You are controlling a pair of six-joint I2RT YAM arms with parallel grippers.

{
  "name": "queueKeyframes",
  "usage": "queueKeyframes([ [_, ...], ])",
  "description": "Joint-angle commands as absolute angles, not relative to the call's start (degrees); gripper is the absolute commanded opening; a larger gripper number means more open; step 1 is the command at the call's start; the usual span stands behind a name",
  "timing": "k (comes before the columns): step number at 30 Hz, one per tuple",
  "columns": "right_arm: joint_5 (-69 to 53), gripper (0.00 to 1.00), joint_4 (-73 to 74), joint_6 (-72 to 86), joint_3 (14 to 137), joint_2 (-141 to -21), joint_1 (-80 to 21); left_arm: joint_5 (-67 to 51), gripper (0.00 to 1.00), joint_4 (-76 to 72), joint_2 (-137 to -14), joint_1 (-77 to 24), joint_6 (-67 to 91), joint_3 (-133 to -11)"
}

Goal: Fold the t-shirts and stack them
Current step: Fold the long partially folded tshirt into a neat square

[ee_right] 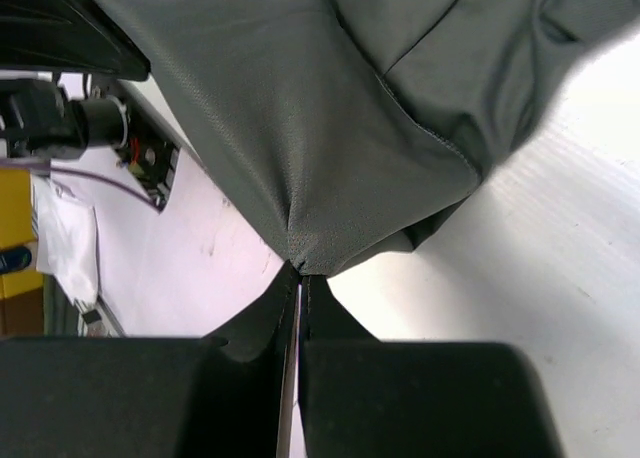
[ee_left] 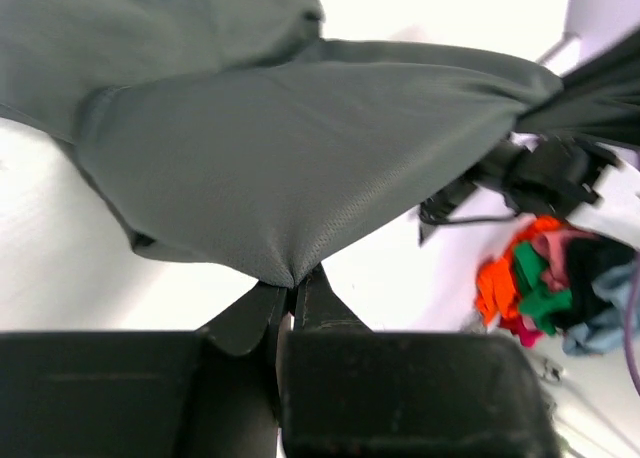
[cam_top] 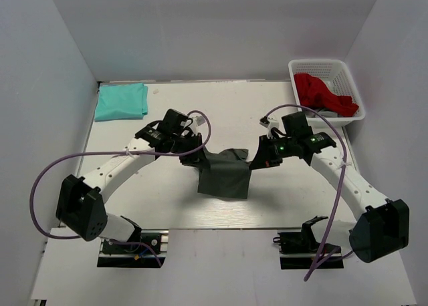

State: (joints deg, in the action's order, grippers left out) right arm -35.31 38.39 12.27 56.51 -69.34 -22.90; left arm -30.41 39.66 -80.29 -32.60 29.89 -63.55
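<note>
Charcoal-grey cloth spans the gap between the two arms: the charcoal-grey t-shirt (cam_top: 224, 176) is held up over the middle of the bench (cam_top: 167, 209), one upper corner in each claw. The left claw (ee_left: 292, 290) is closed tight on a pinch of the fabric, and the right claw (ee_right: 299, 278) is likewise clamped on its own pinch at the opposite side. Holding two opposed corners apart appears intended to let the garment hang and spread, so it can be laid flat for folding. The fabric draws to a point at each grip and sags between them in broad, soft folds; a hem seam shows in the right wrist view. Whether the lower edge rests on the bench cannot be determined. The teal t-shirt (cam_top: 121, 101) lies at the far left corner, already folded to a flat rectangle, well apart from the arms and probably the base of the stack. A white lattice basket (cam_top: 322, 68) at the far right holds a red garment (cam_top: 321, 92).
</note>
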Motion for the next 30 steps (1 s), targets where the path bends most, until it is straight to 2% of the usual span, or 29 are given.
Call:
queueKeyframes([
  [1, -34.1, 0.0, 34.5, 13.5, 58.9, -70.8, -21.6, -25.1, 0.0, 40.1, -82.2, -31.8, 28.8, -67.2],
  [14, -33.1, 0.0, 25.3, 18.8, 62.6, -83.1, -18.8, -23.4, 0.0, 36.0, -93.3, -26.5, 30.7, -72.4],
  [20, -28.5, 0.0, 22.6, 21.1, 65.5, -90.9, -17.4, -22.7, 0.0, 28.5, -98.3, -24.7, 31.8, -73.0],
  [22, -28.0, 0.0, 21.8, 22.7, 67.6, -94.3, -17.0, -21.6, 0.06, 27.3, -101.9, -24.2, 31.3, -75.7],
  [24, -27.5, 0.0, 20.2, 23.6, 69.0, -97.5, -16.7, -20.2, 0.47, 25.9, -104.5, -24.2, 30.7, -78.0],
  [26, -27.4, 0.42, 17.3, 23.6, 69.7, -99.0, -16.4, -19.0, 0.94, 25.3, -107.6, -23.6, 29.4, -81.6],
  [27, -27.2, 0.51, 15.2, 22.3, 71.3, -101.1, -16.3, -18.5, 1.0, 25.3, -108.3, -23.6, 29.4, -82.5],
  [28, -26.1, 0.74, 15.0, 21.8, 72.3, -101.8, -16.3, -17.8, 1.0, 25.3, -108.8, -23.0, 29.4, -84.4],
  [29, -26.0, 0.9, 15.4, 21.4, 75.1, -102.9, -16.2, -16.0, 1.0, 26.0, -108.8, -23.0, 29.4, -85.4],
  [30, -25.8, 0.9, 16.3, 20.6, 76.4, -103.4, -16.3, -15.3, 1.0, 26.5, -108.8, -23.0, 29.4, -86.2],
])
